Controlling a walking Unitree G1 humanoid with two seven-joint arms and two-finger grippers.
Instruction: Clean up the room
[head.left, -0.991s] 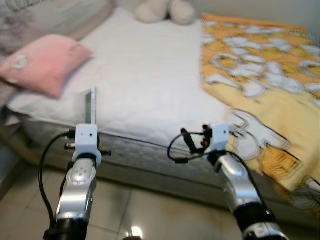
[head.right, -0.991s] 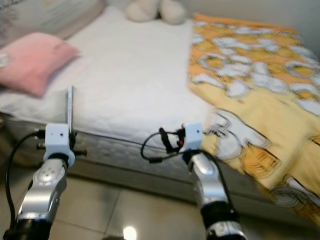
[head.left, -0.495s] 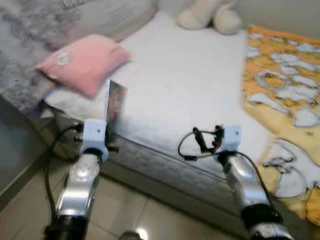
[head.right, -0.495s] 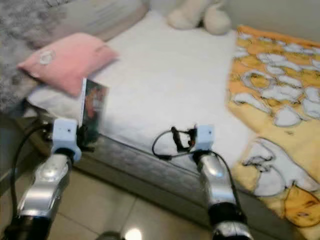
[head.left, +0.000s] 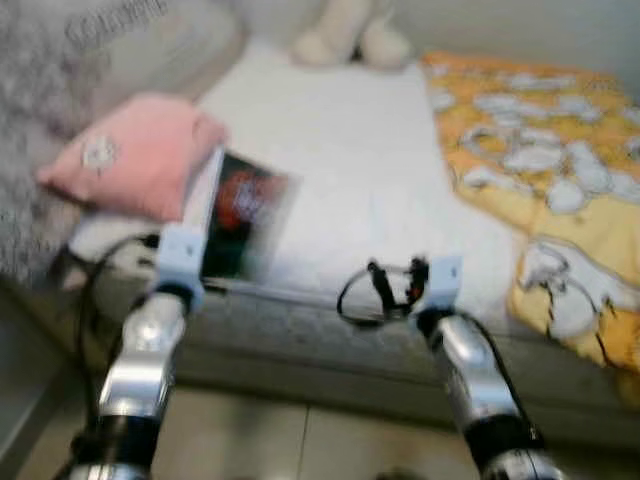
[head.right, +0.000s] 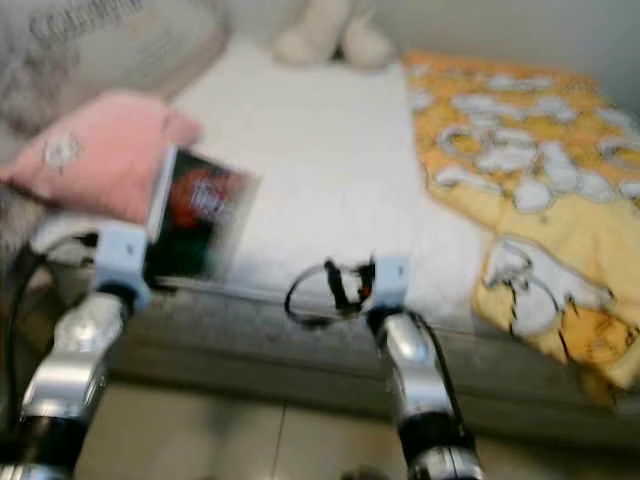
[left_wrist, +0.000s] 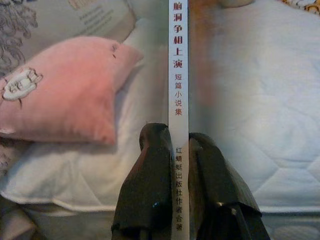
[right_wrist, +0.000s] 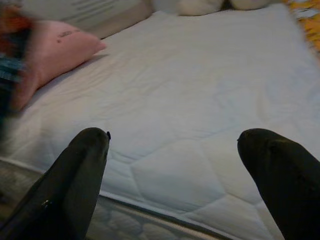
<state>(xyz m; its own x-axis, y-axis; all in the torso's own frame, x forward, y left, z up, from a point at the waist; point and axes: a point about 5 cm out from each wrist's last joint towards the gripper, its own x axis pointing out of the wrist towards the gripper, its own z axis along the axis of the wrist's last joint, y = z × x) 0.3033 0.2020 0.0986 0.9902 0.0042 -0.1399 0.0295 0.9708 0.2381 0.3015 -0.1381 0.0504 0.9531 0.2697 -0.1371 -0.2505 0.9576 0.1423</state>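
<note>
A book (head.left: 243, 215) with a dark cover and a white spine (left_wrist: 178, 75) is held upright at the near edge of the bed (head.left: 340, 150). My left gripper (left_wrist: 177, 165) is shut on the book's spine, its fingers (left_wrist: 152, 170) pressing from both sides. The right gripper (right_wrist: 180, 165) is open with nothing between its fingers (right_wrist: 82, 170), hovering over the white mattress edge; its wrist (head.left: 440, 275) shows at the bed's front.
A pink pillow (head.left: 135, 165) lies at the bed's left, close to the book. A yellow patterned blanket (head.left: 540, 150) covers the right side. A cream plush toy (head.left: 350, 35) sits at the far end. Tiled floor (head.left: 300, 440) lies below.
The head camera has swung and the picture is blurred. The book has turned in my left gripper, its dark cover now facing me more fully. The right gripper stays open.
</note>
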